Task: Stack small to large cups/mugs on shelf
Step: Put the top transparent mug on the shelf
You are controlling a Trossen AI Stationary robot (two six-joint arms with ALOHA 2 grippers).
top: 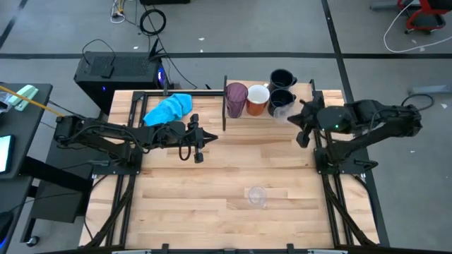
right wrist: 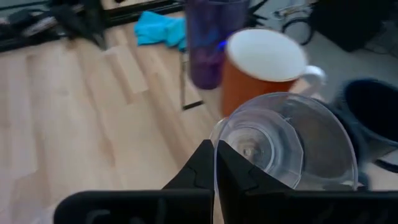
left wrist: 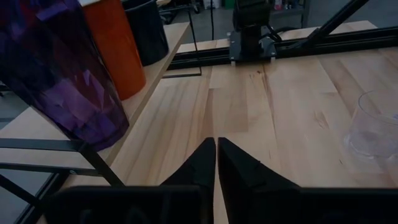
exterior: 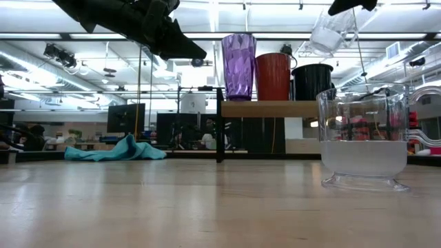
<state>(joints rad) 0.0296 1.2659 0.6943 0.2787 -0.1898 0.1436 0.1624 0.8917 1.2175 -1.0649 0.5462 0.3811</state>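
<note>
The right arm reaches in from the table's right edge, its forearm bent back toward the shelf (top: 311, 90). The right gripper (right wrist: 216, 163) hangs above the shelf's right end with its fingers pinched on the rim of a clear cup (right wrist: 289, 143), which tilts in the air over the black mugs; the low view shows that held cup (exterior: 333, 29) high above the shelf board.

The left arm stretches from the table's left edge toward the middle. The left gripper (top: 198, 144) hovers over bare planks just left of the shelf, its fingers (left wrist: 202, 165) pressed together on nothing, pointing across the table (top: 212, 204).

Cups counted: six. One purple tumbler (top: 236, 99) stands at the shelf's left end. One orange mug (top: 257, 99) sits just beside it. Two black mugs stand to the right, one (top: 282, 79) at the back and the other (top: 282, 98) in front of it. Two clear cups: the one in the right gripper, and a second cup (top: 256, 195) standing upright alone on the table's near middle, well apart from the shelf.

One blue cloth (top: 169, 109) lies crumpled on the table near the left arm, beside the shelf's left panel.
</note>
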